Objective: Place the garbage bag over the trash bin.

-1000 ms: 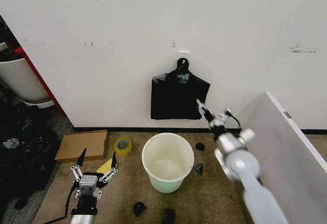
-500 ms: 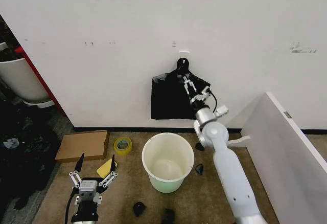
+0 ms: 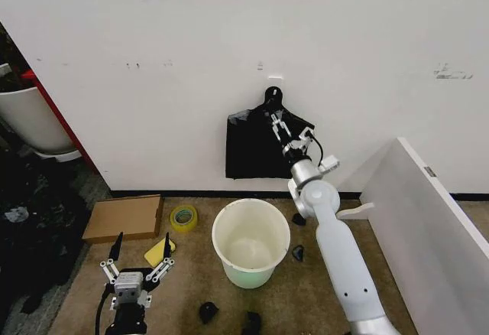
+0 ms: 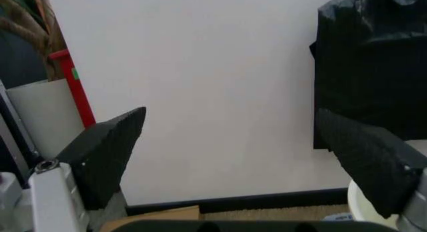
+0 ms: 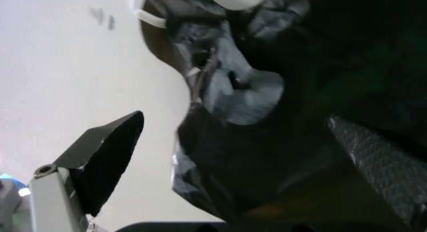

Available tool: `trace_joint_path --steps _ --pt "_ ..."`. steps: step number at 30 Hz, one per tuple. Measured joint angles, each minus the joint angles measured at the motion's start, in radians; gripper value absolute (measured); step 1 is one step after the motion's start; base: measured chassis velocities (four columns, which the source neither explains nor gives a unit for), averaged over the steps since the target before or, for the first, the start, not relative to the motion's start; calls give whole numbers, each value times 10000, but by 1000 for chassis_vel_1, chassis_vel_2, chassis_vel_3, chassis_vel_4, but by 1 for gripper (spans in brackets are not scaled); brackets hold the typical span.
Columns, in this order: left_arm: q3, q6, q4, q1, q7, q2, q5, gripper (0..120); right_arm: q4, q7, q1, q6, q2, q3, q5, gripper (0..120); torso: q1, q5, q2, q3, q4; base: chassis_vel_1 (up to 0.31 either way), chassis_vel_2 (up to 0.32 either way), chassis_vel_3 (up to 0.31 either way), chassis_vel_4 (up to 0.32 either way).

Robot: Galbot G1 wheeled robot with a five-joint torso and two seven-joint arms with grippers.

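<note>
The white trash bin (image 3: 246, 275) stands open-topped on the brown floor below a flat black bundle (image 3: 260, 151) that hangs by a loop handle from a wall hook. The garbage bag is that hanging bundle. My right gripper (image 3: 286, 131) is raised against the bundle's upper right part, just below the loop. In the right wrist view it (image 5: 243, 162) is open, with crinkled black plastic (image 5: 267, 142) close ahead between the two fingers. My left gripper (image 3: 142, 243) is low at the front left, open and holding nothing; in the left wrist view it (image 4: 233, 152) faces the wall.
A flat cardboard box (image 3: 124, 217), a yellow tape roll (image 3: 183, 217) and a yellow object (image 3: 158, 252) lie left of the bin. Small black scraps (image 3: 298, 252) dot the floor. A white panel (image 3: 428, 228) leans at right; a white tub (image 3: 30, 121) and dark clutter (image 3: 30, 220) at left.
My right arm swung up and left from beside the bin to the hanging bundle, then held almost still. The left gripper sank slightly toward the frame's lower edge.
</note>
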State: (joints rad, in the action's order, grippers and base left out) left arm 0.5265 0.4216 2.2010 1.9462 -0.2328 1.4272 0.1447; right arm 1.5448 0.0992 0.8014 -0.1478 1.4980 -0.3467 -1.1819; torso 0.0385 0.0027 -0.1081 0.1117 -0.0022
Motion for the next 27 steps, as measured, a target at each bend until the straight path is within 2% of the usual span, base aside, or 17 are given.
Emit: trace_joint_path --steps 7,12,13,21,23,27 --pt "20 -97 122 36 -23 -122 -295 100 -273 -129 -519 -2 172 -55 -57 100 0 -3 0 0 2 0 0 0 0" --pt "65 -218 331 262 -117 -117 -745 100 -439 -275 -648 51 189 -28 -272 81 0 -1 0 0 3 0 0 0 0" --pt "65 -218 331 262 -117 -117 -745 100 -439 -275 -648 51 189 -28 -272 81 0 -1 0 0 3 0 0 0 0" --pt "17 -76 146 474 -180 -23 -553 100 -382 -607 -744 86 350 19 -259 46 0 -2 0 0 3 0 0 0 0" --pt "18 -44 145 539 -187 0 -545 100 -412 -627 -761 90 361 18 -248 43 0 -2 0 0 3 0 0 0 0" --pt "30 43 145 656 -211 20 -533 100 -558 -703 -848 124 370 -34 -238 26 0 0 0 0 2 0 0 0 0"
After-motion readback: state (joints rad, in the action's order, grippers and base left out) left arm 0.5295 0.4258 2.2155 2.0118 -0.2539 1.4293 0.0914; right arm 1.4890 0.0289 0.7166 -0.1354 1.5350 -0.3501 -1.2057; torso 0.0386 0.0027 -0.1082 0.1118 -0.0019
